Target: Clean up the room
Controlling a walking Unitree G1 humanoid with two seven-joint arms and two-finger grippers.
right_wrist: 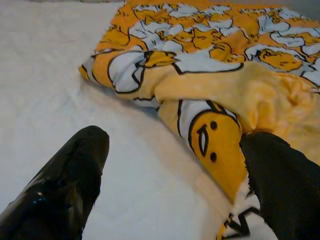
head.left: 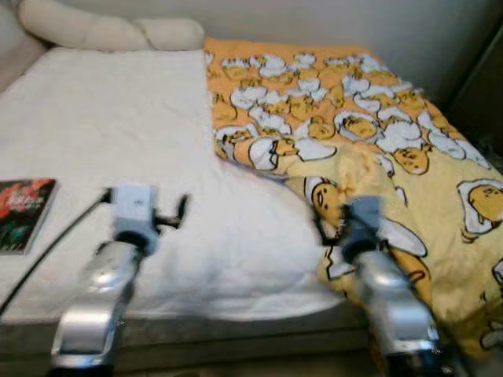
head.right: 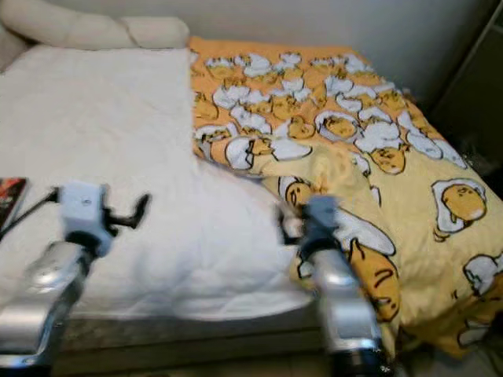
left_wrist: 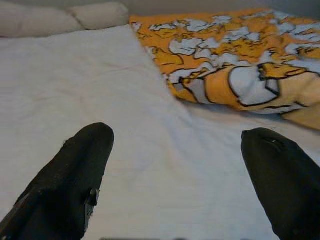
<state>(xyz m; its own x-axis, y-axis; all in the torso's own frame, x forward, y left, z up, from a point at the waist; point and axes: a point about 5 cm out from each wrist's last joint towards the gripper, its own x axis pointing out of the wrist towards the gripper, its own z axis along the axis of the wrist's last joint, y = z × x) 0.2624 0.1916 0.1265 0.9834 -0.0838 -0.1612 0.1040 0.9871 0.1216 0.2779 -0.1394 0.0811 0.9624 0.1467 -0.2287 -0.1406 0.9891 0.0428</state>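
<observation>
Yellow egg-print blanket (head.left: pixel 369 133) is lying bunched on the white bed's (head.left: pixel 118 126) right half, running toward the pillows. A book (head.left: pixel 22 212) is lying far left in the left eye view. Left gripper (left_wrist: pixel 177 165) is hovering wide open, holding nothing; right gripper (right_wrist: pixel 175 170) is straddling the blanket edge, open.

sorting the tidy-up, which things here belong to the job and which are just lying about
Part of the job:
yellow egg-print blanket, bunched on the robot's right half of the bed
right tool, open at the blanket's edge
left tool, open above the mattress cover
book on the white mattress cover

Just lying about:
pillows at the head
</observation>
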